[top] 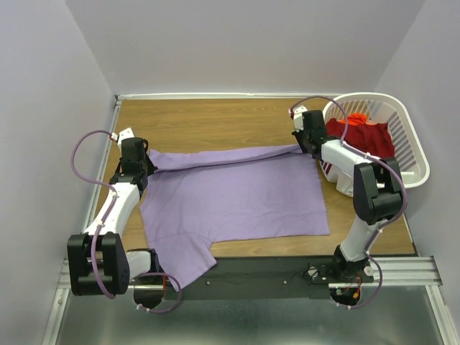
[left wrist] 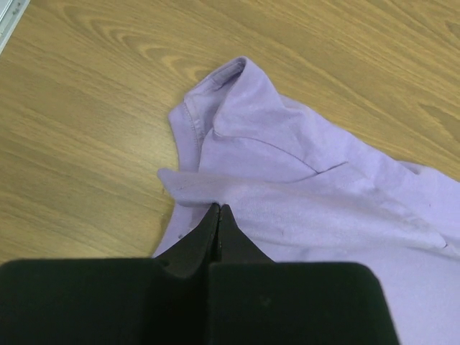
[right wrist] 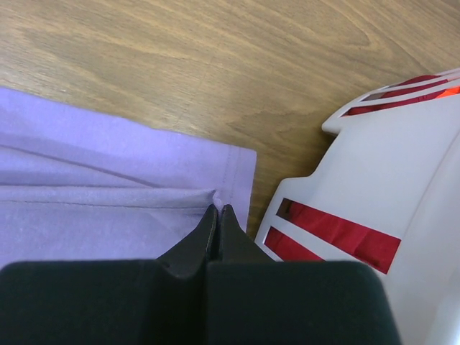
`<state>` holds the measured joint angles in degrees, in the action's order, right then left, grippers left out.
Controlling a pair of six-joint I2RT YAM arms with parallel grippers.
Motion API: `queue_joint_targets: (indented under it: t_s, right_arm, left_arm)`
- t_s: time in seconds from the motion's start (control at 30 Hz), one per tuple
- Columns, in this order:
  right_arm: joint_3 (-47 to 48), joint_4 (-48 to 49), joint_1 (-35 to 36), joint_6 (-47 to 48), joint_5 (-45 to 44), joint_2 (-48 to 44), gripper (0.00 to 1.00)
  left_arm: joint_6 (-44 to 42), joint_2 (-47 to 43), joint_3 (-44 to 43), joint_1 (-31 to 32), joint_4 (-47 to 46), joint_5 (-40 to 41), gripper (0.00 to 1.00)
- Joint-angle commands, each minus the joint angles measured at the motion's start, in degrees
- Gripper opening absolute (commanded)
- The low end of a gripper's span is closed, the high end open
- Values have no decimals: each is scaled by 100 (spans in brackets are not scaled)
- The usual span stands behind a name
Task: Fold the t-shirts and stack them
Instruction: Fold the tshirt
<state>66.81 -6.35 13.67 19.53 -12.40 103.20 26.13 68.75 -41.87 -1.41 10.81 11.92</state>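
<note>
**First fold in hand: both grippers pinched on the lavender shirt's far edge**

At the near edge of the worktop (top: 215, 122), one sleeve of the lavender t-shirt (top: 237, 198) droops over the lip at the left. The rest lies spread flat across the middle of the wood, hem to the right. The cloth is thin, soft and matte, with a few shallow creases and a stitched hem.

Along the shirt's far side, the left gripper (left wrist: 219, 208) has its jaws pressed together on a pinch of fabric by the far sleeve. The right gripper (right wrist: 219, 210) is likewise closed, nipping the hemmed far-right corner. Between them the edge is drawn into a straight ridge.

This looks like the opening lengthwise fold. The next move probably calls for both grippers to open and release the held edge about where it is, the right one first. The hanging sleeve will likely need tucking in too.

In the far right corner stands a white slatted plastic laundry basket (top: 413, 154), rigid and glossy, just beside the right gripper. The deep red t-shirt (top: 363, 136) lies crumpled inside it, not yet folded.
</note>
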Motion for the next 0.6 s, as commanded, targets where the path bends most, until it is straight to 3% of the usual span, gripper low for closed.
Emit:
queue_joint_targets:
  t_s: [0.0,0.33,0.57]
  right_arm:
    - [-18,-130,57,-46,54,-274,1]
    - [-484,-235,127,-239,-253,-617,1]
    - [-555,-235,127,-274,-210,-327,5]
  left_arm:
    - [59,-178,-23,18,-79,64,0]
    - [94,-538,187,18,53,-14,0]
    - [305,-582,609,18,-114,-199,0]
